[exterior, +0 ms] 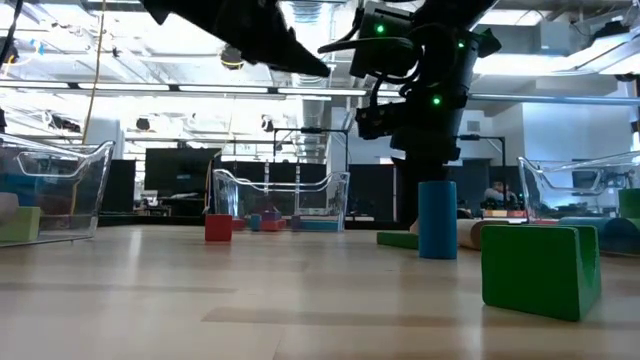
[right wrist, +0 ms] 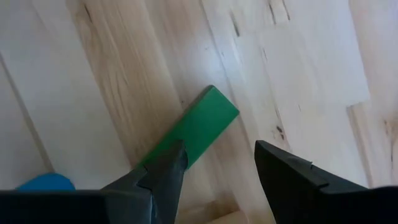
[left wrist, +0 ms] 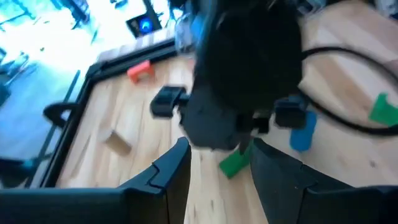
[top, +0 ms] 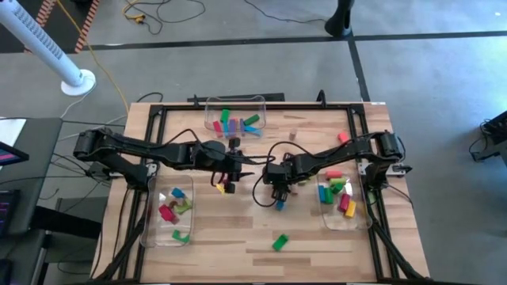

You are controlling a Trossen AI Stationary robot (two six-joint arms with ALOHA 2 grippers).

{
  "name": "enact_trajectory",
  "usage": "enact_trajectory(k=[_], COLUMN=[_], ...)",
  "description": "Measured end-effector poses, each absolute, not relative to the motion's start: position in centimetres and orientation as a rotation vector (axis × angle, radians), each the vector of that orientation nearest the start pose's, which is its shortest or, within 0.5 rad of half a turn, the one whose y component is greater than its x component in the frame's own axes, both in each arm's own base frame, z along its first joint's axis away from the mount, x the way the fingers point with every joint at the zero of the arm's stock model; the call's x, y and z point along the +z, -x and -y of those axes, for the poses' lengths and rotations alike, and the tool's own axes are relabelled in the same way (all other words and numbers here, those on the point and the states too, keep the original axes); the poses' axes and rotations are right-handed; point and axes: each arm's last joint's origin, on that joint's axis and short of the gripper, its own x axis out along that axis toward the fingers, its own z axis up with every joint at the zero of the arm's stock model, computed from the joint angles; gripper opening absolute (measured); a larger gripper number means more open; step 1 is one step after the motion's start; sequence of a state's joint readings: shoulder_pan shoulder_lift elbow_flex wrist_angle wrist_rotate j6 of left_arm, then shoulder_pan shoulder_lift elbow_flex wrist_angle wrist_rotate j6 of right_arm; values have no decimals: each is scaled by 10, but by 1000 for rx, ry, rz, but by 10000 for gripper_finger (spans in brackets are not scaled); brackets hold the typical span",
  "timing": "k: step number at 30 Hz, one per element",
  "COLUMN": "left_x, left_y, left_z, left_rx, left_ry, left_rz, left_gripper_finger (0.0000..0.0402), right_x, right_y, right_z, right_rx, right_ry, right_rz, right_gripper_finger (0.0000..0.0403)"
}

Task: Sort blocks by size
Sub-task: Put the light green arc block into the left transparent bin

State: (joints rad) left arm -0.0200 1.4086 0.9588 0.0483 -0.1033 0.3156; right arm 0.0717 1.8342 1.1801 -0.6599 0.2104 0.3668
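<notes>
My right gripper point(top: 277, 190) is open and points down at the middle of the table. In its wrist view point(right wrist: 217, 171) a flat green bar point(right wrist: 198, 129) lies on the wood, with one end behind one finger. An upright blue cylinder point(exterior: 437, 220) stands beside it. My left gripper point(top: 235, 168) is open and empty point(left wrist: 221, 177), just left of the right gripper. A red block lies below it. A green block point(top: 280, 241) lies near the table's front. My right gripper has one finger point(right wrist: 163, 175) standing over the green bar's near end point(right wrist: 177, 146), coming from above. The bar lies flat on the table. I cannot tell whether the finger touches it.
Three clear bins hold blocks: one at the far middle point(top: 235, 119), one at the left front point(top: 174, 214) and one at the right point(top: 341, 198). A red arch point(top: 342, 137) and a tan block point(top: 291, 134) lie on the far part of the table.
</notes>
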Motion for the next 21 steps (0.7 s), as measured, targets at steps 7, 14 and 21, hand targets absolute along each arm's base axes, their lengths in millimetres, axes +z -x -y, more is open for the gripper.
enact_trajectory(k=[7,14,21], left_x=[265,253,252], left_y=[-301,-282,-279], left_z=[7,29,46], left_rx=[-156,-404,-460], left_ry=[-347,-314,-341], left_rz=[-593,-768,-772], left_gripper_finger=[155,155,155], right_x=[164,164,173], right_y=[-341,-342,-338], right_z=[-27,-37,-43], right_rx=[-330,-279,-284], right_ry=[-101,-33,19], right_rz=[-1280,-1264,-1245], right_gripper_finger=[225,225,225])
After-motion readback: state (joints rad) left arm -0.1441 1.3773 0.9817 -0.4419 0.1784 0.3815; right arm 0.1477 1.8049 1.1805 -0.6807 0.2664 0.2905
